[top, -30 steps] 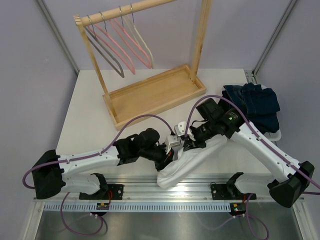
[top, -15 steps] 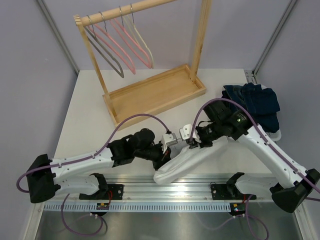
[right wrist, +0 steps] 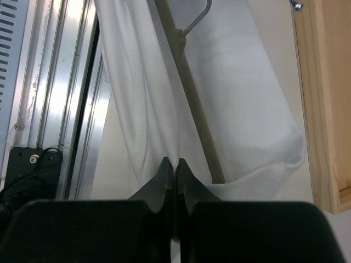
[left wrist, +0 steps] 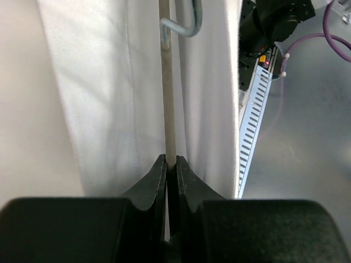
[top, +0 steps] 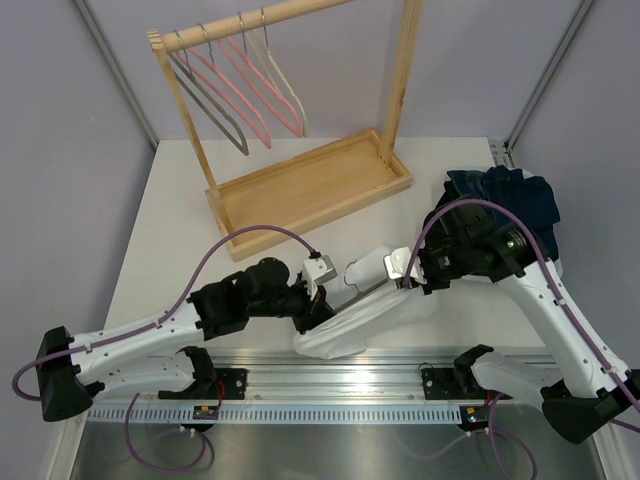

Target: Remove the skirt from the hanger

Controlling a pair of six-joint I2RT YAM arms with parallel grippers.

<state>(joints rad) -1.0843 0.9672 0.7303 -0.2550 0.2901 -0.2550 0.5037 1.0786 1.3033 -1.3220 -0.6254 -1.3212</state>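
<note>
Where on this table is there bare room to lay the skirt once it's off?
Bare: the table left of the rack, and the rack's tray. Crowded: the near edge, taken by skirt and hanger; jeans fill the right side.

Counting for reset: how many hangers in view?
5. Four on the wooden rack: grey, pink, pink, cream. The fifth hanger is inside the white skirt, pinched by the left gripper.

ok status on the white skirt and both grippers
Left gripper shut on thin beige hanger bar. Right gripper shut on white fabric skirt. Skirt not yet off hanger. Wooden rack stands apart, behind.
</note>
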